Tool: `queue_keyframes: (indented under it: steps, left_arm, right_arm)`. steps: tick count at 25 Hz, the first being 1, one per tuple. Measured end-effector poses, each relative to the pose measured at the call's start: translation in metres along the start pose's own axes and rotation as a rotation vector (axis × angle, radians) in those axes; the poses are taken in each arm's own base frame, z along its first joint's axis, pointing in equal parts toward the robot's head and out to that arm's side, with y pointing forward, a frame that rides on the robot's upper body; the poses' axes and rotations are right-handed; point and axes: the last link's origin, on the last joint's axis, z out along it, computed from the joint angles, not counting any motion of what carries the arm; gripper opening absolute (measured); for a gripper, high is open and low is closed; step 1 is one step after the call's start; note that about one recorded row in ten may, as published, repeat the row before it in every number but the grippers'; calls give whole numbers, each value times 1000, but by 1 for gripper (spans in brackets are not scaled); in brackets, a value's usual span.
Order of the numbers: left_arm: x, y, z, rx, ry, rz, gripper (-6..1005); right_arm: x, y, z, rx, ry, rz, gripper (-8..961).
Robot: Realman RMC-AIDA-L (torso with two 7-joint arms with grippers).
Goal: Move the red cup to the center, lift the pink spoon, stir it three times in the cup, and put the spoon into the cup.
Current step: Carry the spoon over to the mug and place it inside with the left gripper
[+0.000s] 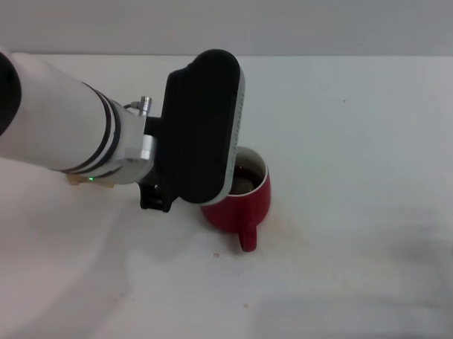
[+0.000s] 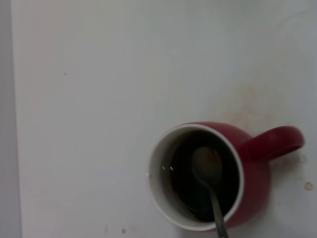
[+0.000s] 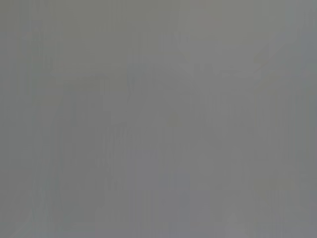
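Left arm reaches in from 9 o'clock, wrist angled down, left hand [image 1: 212, 186] hidden under its housing.

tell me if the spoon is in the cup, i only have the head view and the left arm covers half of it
Observer: Yes. The left wrist view shows the spoon with its bowl down in the cup's dark liquid.
Operator: standing straight or leaning
Observer: Leaning. Its neck runs out over the rim, and its pink end is out of frame.
Operator: any spill near the cup
Observer: A few small brownish spots on the table close to the cup's handle.
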Motion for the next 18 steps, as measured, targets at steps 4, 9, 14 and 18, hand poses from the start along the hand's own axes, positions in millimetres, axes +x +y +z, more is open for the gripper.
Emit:
queue_keyframes:
  steps: [4,9,14,18]
  left_arm:
    - [1,-7,2,23,12,-4,144]
    - [12,-13,3,41,51,12,144]
    - [24,-13,1,35,93,33,143]
    - [27,-8,1,16,91,45,142]
  right_arm:
    - [0,0,0,0,0,1,0]
    - [0,1,-2,2,3,3,0]
    - [1,1,-2,4,5,5,0]
    - [1,1,-3,4,6,5,0]
